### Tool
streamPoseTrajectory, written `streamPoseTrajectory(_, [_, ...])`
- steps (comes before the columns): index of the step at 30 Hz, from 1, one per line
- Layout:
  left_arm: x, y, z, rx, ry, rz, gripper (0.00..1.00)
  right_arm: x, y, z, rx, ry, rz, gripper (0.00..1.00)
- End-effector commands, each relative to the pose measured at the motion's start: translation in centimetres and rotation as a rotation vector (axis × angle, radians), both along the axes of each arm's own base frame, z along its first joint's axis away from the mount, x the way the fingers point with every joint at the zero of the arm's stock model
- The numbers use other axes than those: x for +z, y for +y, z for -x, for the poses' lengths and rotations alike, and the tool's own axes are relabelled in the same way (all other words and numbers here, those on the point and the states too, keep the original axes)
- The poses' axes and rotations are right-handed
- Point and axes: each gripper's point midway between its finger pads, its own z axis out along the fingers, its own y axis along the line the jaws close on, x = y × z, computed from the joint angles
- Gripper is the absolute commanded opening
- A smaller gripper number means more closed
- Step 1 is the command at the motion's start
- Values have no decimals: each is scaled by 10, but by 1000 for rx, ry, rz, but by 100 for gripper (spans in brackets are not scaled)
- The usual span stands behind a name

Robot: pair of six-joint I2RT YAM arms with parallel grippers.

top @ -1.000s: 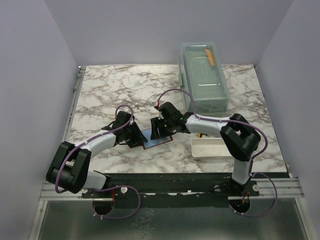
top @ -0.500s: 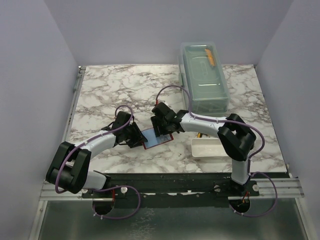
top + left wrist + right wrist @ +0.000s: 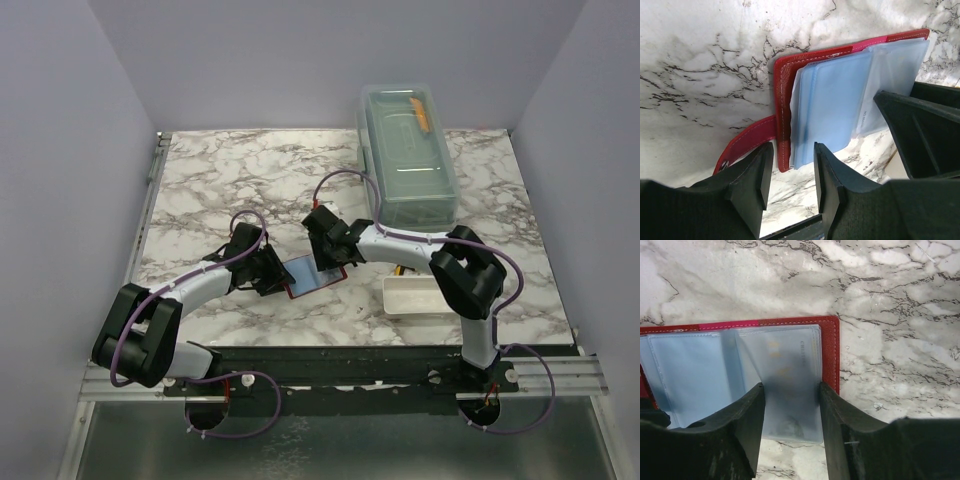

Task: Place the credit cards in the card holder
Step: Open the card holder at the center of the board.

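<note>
Eases spread right jaws farther across open card holder [image 3: 318,278], straddling sleeve [image 3: 790,407] with card [image 3: 796,355] seated; holds left jaws spread at edge

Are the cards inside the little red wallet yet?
Partly. The card holder lies open, and one card already shows through a clear sleeve. Right now the left gripper is at its strap edge and the right gripper straddles that sleeve. Left: letting go, maybe closing it; I see no loose cards.
</note>
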Motion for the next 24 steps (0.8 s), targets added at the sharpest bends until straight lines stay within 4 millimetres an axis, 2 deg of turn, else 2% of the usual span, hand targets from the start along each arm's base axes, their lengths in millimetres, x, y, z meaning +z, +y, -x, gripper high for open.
streamPoseTrajectory(1, [-9, 9, 4, 14, 7, -41, 44, -17, -15, 7, -7, 32, 77, 44])
streamPoseTrajectory(6, [-9, 9, 5, 14, 7, -41, 44, -14, -14, 7, -4, 27, 74, 41])
streamPoseTrajectory(10, [-7, 8, 4, 14, 3, -36, 44, -4, -12, 6, 6, 24, 64, 60])
streamPoseTrajectory(12, [-4, 8, 2, 15, -5, -31, 44, 14, -11, 7, 9, 14, 71, 66])
streamPoseTrajectory(16, [10, 2, -5, 4, -37, 0, 45, 73, -14, 18, 18, -8, 10, 76])
streamPoseTrajectory(20, [33, -12, -12, -48, -75, 69, 50, 112, -40, 46, -10, 20, -26, 80])
streamPoseTrajectory(24, [58, -24, -15, -112, -132, 128, 59, 126, -89, 70, -115, 20, 0, 87])
